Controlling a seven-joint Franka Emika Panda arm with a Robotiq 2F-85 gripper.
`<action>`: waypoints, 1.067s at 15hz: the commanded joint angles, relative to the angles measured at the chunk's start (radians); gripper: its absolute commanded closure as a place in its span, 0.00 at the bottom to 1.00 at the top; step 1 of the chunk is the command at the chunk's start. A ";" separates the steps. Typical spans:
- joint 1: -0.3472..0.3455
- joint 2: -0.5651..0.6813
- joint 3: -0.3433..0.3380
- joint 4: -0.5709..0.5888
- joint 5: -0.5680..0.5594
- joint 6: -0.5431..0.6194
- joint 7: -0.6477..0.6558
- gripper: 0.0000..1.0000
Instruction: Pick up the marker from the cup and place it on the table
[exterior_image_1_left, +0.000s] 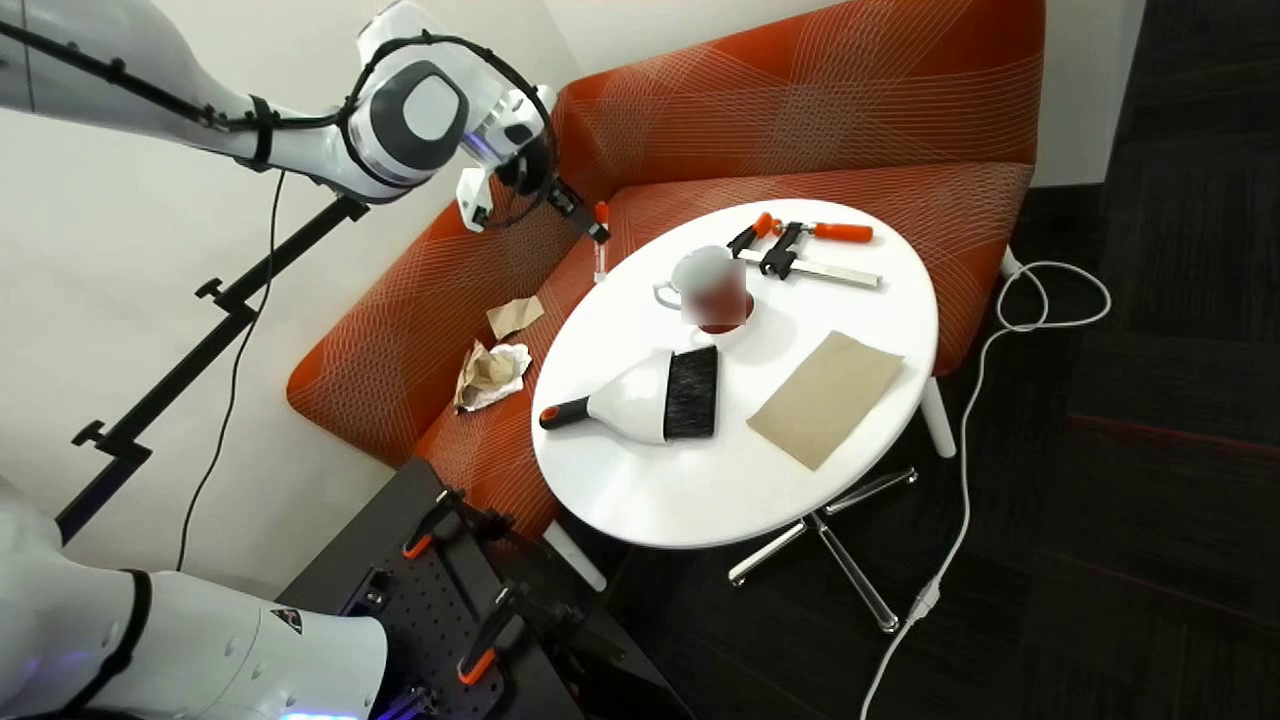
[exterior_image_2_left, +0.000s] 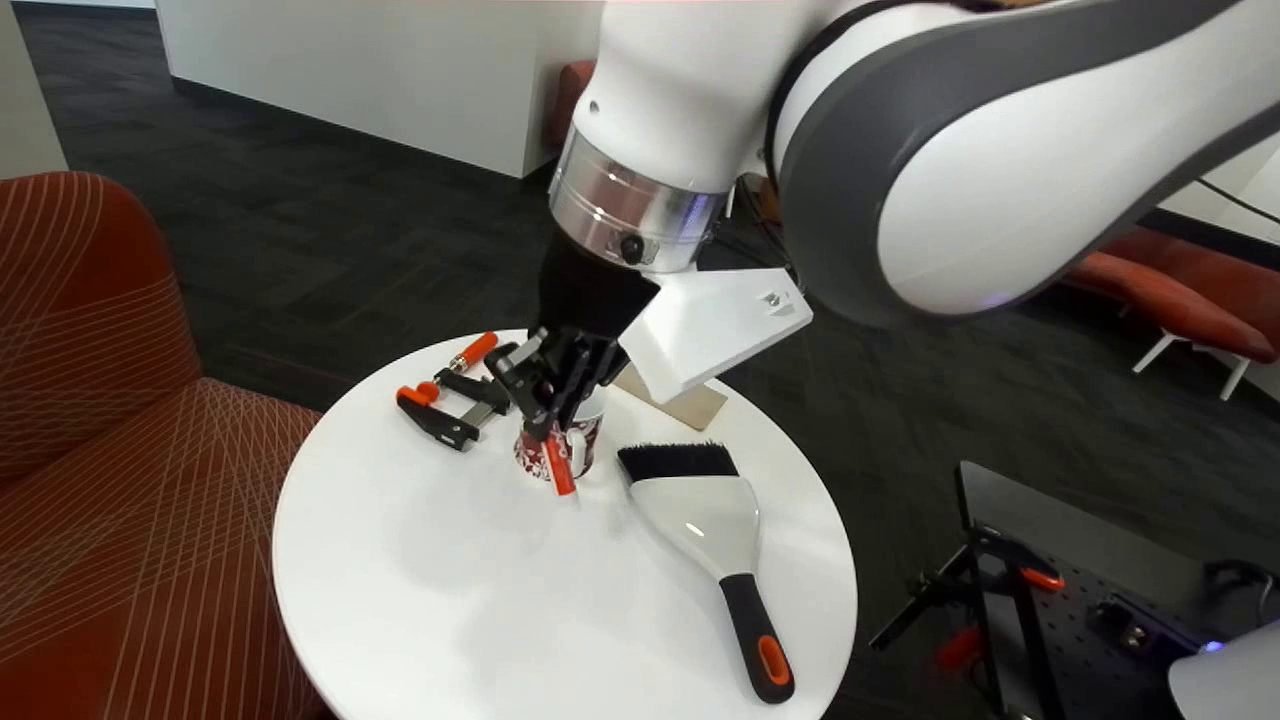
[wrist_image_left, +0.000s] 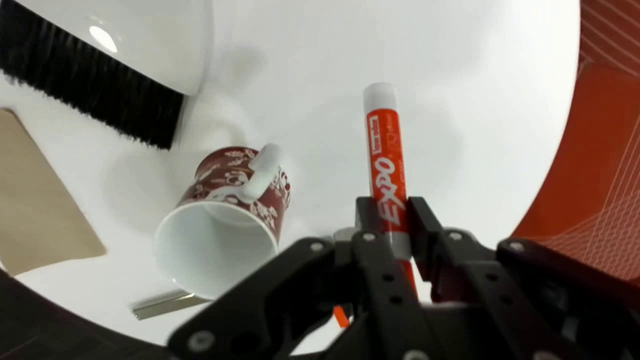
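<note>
My gripper (wrist_image_left: 387, 217) is shut on a red and white marker (wrist_image_left: 386, 155) in the wrist view. The marker also shows in both exterior views (exterior_image_1_left: 600, 258) (exterior_image_2_left: 560, 467), hanging below the fingertips (exterior_image_1_left: 598, 234) (exterior_image_2_left: 548, 425). It is out of the cup and held above the table. The dark reddish-brown patterned cup (wrist_image_left: 272, 210) with a white handle stands on the white round table (wrist_image_left: 310, 45), left of the marker in the wrist view. The cup (exterior_image_1_left: 703, 268) is partly blurred in an exterior view, and partly hidden behind gripper and marker in an exterior view (exterior_image_2_left: 530, 462). The table shows in both exterior views (exterior_image_1_left: 640, 500) (exterior_image_2_left: 450, 600).
A white dustpan with a black brush (exterior_image_1_left: 640, 400) lies on the table near the cup. A tan board (exterior_image_1_left: 828, 400) and a clamp with orange handles (exterior_image_1_left: 825, 270) also lie there. The orange-red sofa (exterior_image_1_left: 800, 100) curves round the table, with paper scraps (exterior_image_1_left: 492, 372) on it.
</note>
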 joint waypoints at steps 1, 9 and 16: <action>-0.015 0.081 0.017 0.087 0.042 -0.123 -0.121 0.91; -0.019 0.251 0.034 0.268 0.085 -0.321 -0.296 0.92; -0.007 0.331 0.029 0.368 0.090 -0.394 -0.346 0.55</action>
